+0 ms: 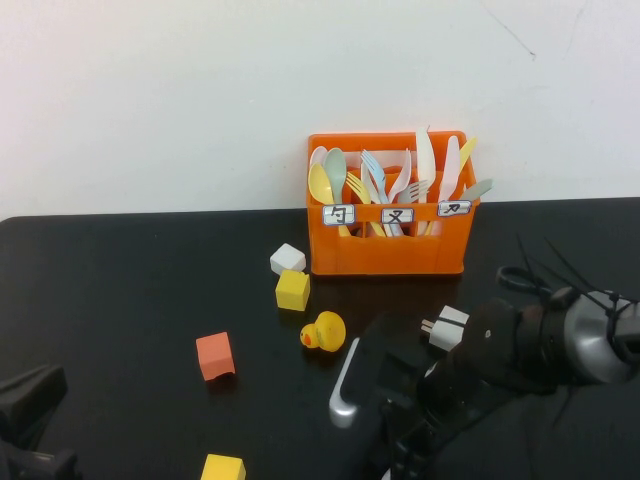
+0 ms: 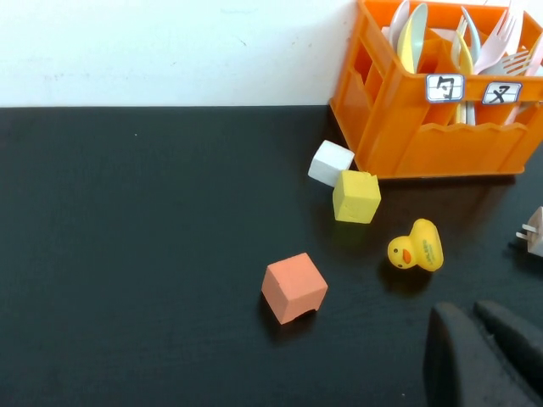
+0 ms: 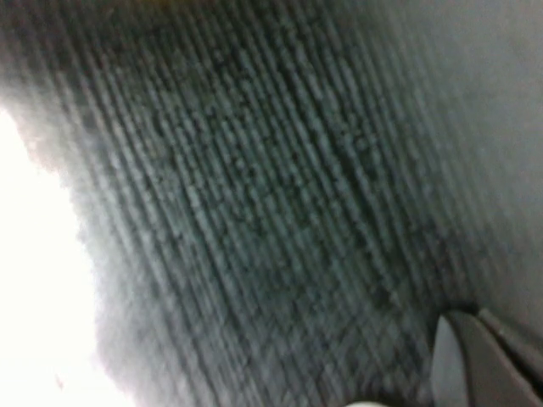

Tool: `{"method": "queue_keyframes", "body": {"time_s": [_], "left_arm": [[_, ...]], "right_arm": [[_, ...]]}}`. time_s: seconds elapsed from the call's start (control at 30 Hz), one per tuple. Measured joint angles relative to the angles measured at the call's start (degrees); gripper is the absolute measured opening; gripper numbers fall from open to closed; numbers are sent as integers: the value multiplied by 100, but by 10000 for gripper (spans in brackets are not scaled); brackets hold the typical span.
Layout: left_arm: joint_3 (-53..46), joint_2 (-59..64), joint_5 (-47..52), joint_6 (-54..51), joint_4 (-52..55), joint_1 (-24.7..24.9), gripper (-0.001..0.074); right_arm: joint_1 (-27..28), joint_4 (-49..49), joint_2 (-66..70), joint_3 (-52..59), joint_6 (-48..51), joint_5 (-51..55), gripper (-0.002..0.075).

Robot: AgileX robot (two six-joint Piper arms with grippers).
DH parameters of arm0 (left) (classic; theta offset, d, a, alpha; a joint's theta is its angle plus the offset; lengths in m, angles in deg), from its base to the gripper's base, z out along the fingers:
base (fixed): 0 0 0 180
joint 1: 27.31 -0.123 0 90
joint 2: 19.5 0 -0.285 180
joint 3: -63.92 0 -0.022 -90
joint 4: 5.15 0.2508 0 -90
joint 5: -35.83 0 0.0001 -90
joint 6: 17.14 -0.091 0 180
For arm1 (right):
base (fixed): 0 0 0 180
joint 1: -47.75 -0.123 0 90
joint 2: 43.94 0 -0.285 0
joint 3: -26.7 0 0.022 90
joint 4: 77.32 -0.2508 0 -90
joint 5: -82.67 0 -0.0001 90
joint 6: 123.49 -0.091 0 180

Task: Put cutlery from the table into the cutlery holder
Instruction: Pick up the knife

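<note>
The cutlery holder, an orange crate (image 1: 385, 250), stands at the back of the black table (image 1: 130, 290), filled with spoons, forks and knives; a pale pink knife (image 1: 451, 170) stands in its right compartment. It also shows in the left wrist view (image 2: 441, 136). The pale grey-blue knife (image 1: 345, 385) is at the tip of my right gripper (image 1: 385, 395), low over the table in front of the crate. In the right wrist view the fingers (image 3: 462, 360) are pressed together close to the tabletop. My left gripper (image 1: 30, 420) is shut and empty at the front left (image 2: 488, 343).
A white cube (image 1: 287, 258), a yellow cube (image 1: 292, 289), a yellow duck (image 1: 323, 331) and an orange cube (image 1: 214, 356) lie left of the right arm. Another yellow cube (image 1: 222, 468) sits at the front edge. A white charger plug (image 1: 450, 325) lies by the right arm.
</note>
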Motion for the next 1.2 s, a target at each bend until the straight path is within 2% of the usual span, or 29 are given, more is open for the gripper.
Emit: {"method": "queue_keyframes", "body": {"time_s": [0.17,0.5,0.6,1.2], "left_arm": [[0,0,0,0,0,0,-1],[0,0,0,0,0,0,-1],[0,0,0,0,10,0,-2],[0,0,87,0,148,0,-1]], "right_arm": [[0,1128,-13,-79,-951,483,-2],[-4,4451,-173,-116,-4390,1722,-2],[-4,5036,-220,-105,-4998,1842,-2],[-4,5607,-1950,319,-6696,1642,-2]]}}
